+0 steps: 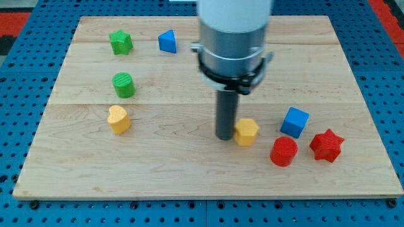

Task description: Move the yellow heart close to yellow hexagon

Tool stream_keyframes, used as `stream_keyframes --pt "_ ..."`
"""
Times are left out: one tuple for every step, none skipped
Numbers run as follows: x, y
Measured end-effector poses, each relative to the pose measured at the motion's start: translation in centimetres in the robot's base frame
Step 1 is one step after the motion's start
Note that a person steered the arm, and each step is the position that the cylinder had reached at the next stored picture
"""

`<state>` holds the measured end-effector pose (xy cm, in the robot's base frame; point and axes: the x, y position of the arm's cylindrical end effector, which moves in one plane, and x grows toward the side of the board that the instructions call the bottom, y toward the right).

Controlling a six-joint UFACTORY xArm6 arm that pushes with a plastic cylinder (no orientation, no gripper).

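The yellow heart (118,119) lies on the wooden board at the view's left. The yellow hexagon (247,132) lies right of the board's middle, far from the heart. My tip (226,137) is down on the board, touching or nearly touching the hexagon's left side. The rod hangs from a wide grey arm body that hides part of the board's top middle.
A green star-like block (120,42) and a blue triangle (167,41) lie at the top left. A green cylinder (124,84) sits just above the heart. A blue cube (294,122), a red cylinder (283,151) and a red star (326,145) cluster right of the hexagon.
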<state>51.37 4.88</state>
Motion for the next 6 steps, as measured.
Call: stream_keyframes --pt "0.0 1.4" --pt "0.0 3.1" --pt "0.2 6.3" --pt "-1.1 2.0" --pt "-1.2 -8.8" --pt "1.1 -18.8"
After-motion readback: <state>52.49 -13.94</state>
